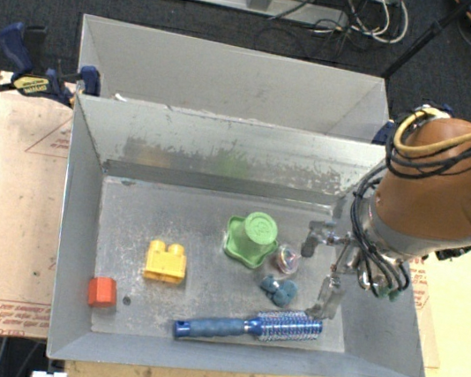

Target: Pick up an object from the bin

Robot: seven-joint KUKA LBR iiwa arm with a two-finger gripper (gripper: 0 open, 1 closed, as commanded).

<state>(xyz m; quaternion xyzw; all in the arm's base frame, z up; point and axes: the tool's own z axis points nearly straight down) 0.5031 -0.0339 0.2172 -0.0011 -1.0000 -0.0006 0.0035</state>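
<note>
My gripper (325,298) hangs at the right side of the bin, its fingers pointing down just above the bristle end of a blue hairbrush (248,328) that lies along the front of the floor. Nothing shows between the fingers. A small teal lump (279,289) lies just left of the fingertips. Beside it sits a small clear, pinkish round piece (285,258). A green cup (251,238) stands on its wide rim in the middle of the bin.
A yellow two-stud brick (165,262) sits left of centre and a small orange-red cube (102,292) lies near the front left corner. The arm with its orange cover and cables overhangs the bin's right wall.
</note>
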